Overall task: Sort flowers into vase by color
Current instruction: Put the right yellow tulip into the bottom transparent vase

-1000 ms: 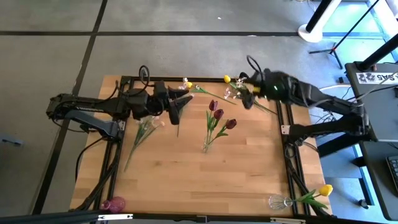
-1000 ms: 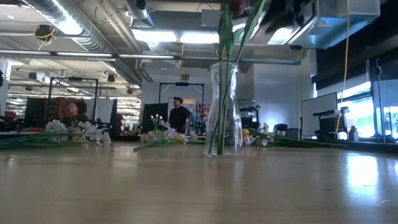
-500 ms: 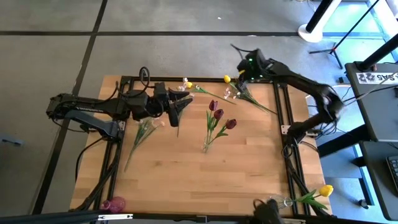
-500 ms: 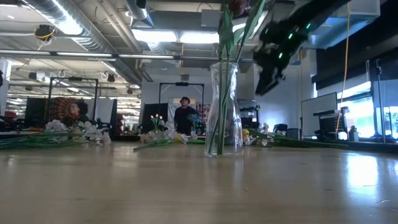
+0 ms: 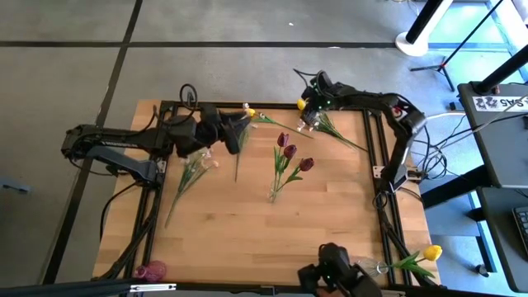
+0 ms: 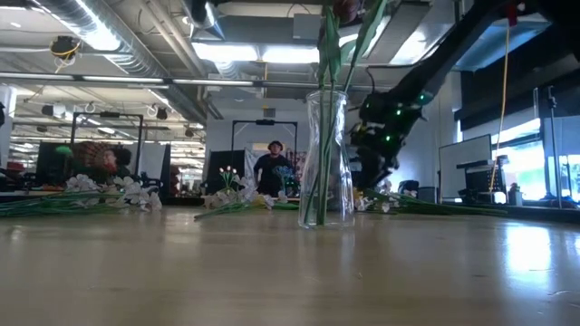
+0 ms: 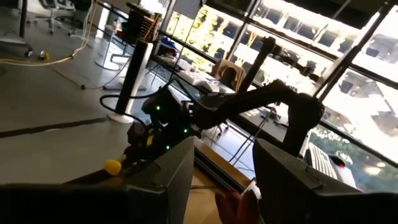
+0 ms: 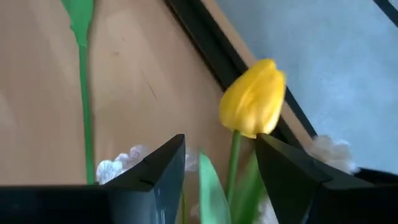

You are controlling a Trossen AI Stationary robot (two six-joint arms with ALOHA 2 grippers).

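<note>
A clear glass vase [image 5: 273, 195] stands mid-table with dark red tulips [image 5: 287, 152] in it; it also shows in the low view [image 6: 324, 163]. A yellow tulip [image 5: 301, 105] lies among white-pink sprays [image 5: 330, 130] at the far edge. My right gripper [image 5: 308, 115] is open low over it, with its fingers on either side of the tulip's stem [image 8: 232, 163], just below the bloom [image 8: 252, 106]. My left gripper [image 5: 233, 134] is open and empty left of the vase and looks level across the table [image 7: 224, 180]. Another yellow tulip [image 5: 250, 112] and a spray [image 5: 191, 172] lie on the table.
A pink vase [image 5: 151, 270] sits at the near left corner. A clear vase [image 5: 369, 266] holding a yellow tulip [image 5: 431, 252] lies at the near right corner. A dark object [image 5: 334, 278] shows at the near edge. Black rails [image 5: 381, 165] frame the table.
My right gripper has swung from the table's right side toward the far edge and left. It has come down over the yellow tulip, and it now shows low beside the vase in the low view. My left gripper has tipped up in place.
</note>
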